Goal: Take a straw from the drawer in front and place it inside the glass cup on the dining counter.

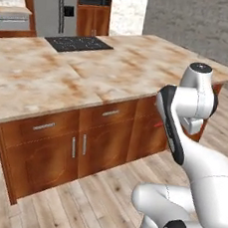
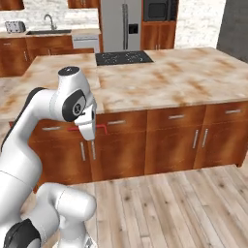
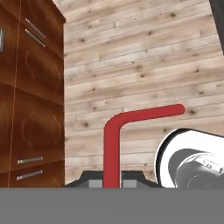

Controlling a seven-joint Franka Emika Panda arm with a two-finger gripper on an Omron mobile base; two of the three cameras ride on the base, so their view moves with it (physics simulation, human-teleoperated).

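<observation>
My gripper (image 3: 111, 183) is shut on the straw (image 3: 112, 148), a thin red stick with a bend that runs up from the fingertips and then turns right over the wood floor. In the right base view the gripper (image 2: 88, 134) hangs in front of the island's drawer row, and the straw (image 2: 100, 128) sticks out level on both sides of it. One red end of the straw (image 1: 157, 125) peeks out left of the arm. The island stretches behind. The drawer fronts (image 2: 116, 123) under its top all stand shut. The glass cup is out of view.
A black cooktop (image 1: 79, 44) (image 2: 123, 57) is set into the far side of the island. Cabinet doors with vertical handles (image 1: 78, 146) fill the island's base. A steel fridge (image 2: 121, 24) and a sink counter (image 2: 51, 31) stand along the back wall. Open wood floor (image 2: 169, 208) lies before the island.
</observation>
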